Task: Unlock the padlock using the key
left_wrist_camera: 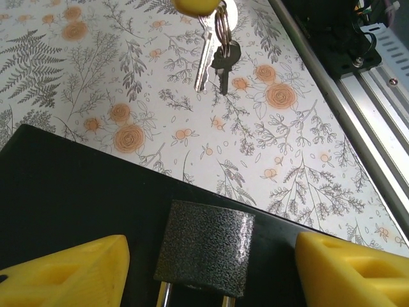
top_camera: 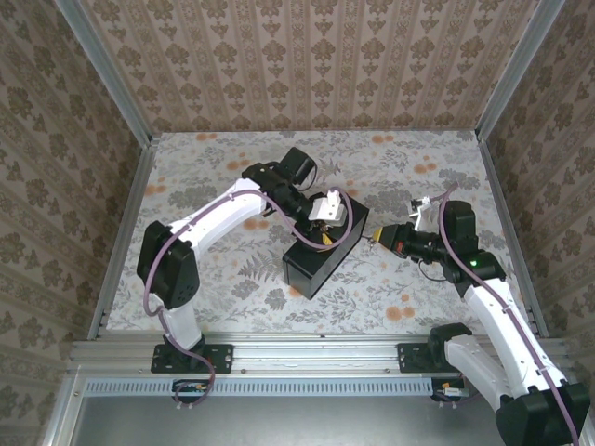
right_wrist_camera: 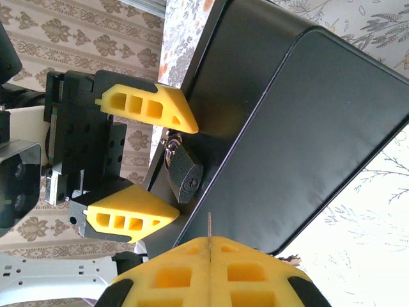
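Right wrist view: right gripper point(right_wrist_camera: 209, 246) pinches the slim, rigid, likely slippery key point(right_wrist_camera: 209, 225); just ahead, the hard metal padlock point(right_wrist_camera: 184, 174) sits between the wide-spread left gripper point(right_wrist_camera: 186, 167), best braced by its body.

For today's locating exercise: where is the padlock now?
In the left wrist view, the padlock sits against the black box, between the left gripper's open fingers.
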